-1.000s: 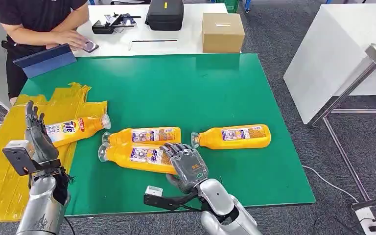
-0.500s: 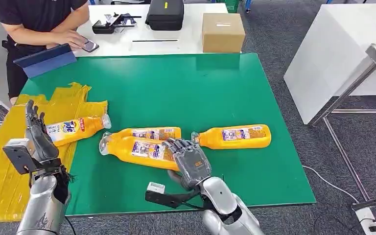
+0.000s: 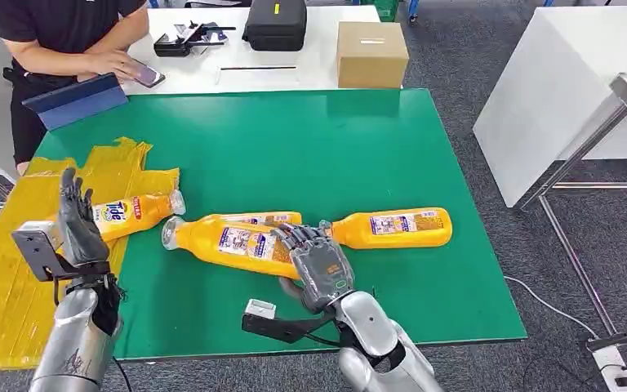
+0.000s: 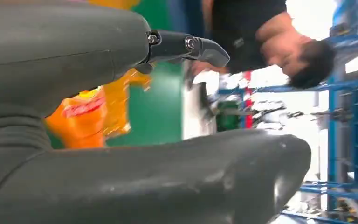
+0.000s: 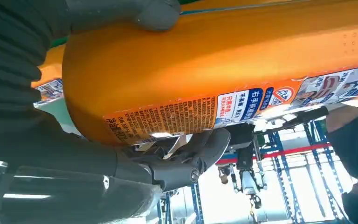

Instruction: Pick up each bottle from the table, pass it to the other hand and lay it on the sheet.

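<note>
My right hand [image 3: 317, 263] grips an orange bottle [image 3: 224, 242] by its base and holds it lifted off the green table [image 3: 359, 147], its clear cap end pointing left. Up close, that orange bottle [image 5: 223, 60] lies across my right hand [image 5: 74, 154]. Two more orange bottles lie on the table: one [image 3: 261, 219] just behind the held one, another [image 3: 392, 228] to the right. A fourth orange bottle [image 3: 126, 216] lies on the yellow sheet [image 3: 16, 269]. My left hand [image 3: 77, 222] is raised with fingers apart, holding nothing, over the sheet's right edge; my left hand [image 4: 98, 116] looms large with that bottle [image 4: 88, 116] behind it.
A person [image 3: 65, 33] stands at the far left by a white table with a phone [image 3: 148, 76], a blue tablet cover [image 3: 77, 100], a black case [image 3: 275, 23] and a cardboard box [image 3: 371, 54]. A white table [image 3: 555, 90] and metal frame [image 3: 588, 163] stand right.
My right hand has lifted the bottle off the table. My left hand has shifted right, toward the bottle.
</note>
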Controlling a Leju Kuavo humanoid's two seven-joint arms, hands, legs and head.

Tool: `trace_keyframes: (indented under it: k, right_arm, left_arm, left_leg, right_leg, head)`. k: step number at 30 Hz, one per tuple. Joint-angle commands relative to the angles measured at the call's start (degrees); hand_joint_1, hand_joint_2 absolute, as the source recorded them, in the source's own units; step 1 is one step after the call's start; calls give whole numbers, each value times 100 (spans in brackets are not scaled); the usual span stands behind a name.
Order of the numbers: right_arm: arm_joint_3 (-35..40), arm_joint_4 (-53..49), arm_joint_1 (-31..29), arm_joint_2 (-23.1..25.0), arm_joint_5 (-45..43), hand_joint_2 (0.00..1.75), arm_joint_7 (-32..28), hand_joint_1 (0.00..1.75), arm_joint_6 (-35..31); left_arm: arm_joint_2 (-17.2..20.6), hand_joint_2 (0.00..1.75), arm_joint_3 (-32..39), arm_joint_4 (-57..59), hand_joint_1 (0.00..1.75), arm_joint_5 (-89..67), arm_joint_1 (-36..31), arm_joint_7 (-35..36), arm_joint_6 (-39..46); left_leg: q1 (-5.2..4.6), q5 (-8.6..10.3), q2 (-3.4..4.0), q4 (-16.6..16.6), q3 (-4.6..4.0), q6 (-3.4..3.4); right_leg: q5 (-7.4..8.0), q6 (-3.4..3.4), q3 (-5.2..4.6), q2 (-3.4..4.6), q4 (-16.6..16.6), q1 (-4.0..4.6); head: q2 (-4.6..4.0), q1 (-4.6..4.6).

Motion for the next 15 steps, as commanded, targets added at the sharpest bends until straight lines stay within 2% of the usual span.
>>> trace_keyframes:
  k: [1,15]
  right_arm:
    - [-6,-22,-211,-129,-59,175,-11,175,-39]
    - [67,-1049,-228,-269,-21,175,4,175,-231]
  left_arm:
    - [320,0,518,1810,0,256,-514,22,-308]
    - [102,0,605,1346,0,118,-269,214,-543]
  left_leg:
    - [1,-6,8,-4,25,-17]
    - [-2,-6,-3,3,7,-11]
  right_leg:
    - [-5,-7,22,2,-3,1]
    - [-8,-3,8,-10,3,-1]
  head:
    - [0,0]
    - [0,0]
